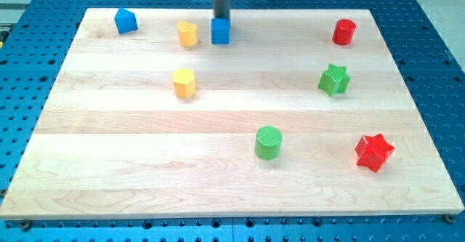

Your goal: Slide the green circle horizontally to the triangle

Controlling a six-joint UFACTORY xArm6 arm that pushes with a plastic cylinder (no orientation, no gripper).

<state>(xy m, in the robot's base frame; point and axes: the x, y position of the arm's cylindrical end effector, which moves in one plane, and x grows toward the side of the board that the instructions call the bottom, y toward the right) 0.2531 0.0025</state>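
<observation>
Red star (374, 152) and green circle (268, 142) lay near the bottom edge; my tip (221, 19), holding nothing, apparently touched the blue cube (220, 31) by the top edge.

Board's top edge — blue cube (220, 32), yellow heart (187, 33), red cylinder (344, 32) near top-right corner. Yellow hexagon (184, 82) left of centre; green star (334, 79), red star (374, 152) along right edge.

Wooden board (145, 162) on blue table (436, 24) carries 8 blocks.

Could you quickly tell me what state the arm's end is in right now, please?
No claw here: my tip is a bare rod, holding nothing, at the view's top centre behind the blue cube; contact cannot be told.
</observation>
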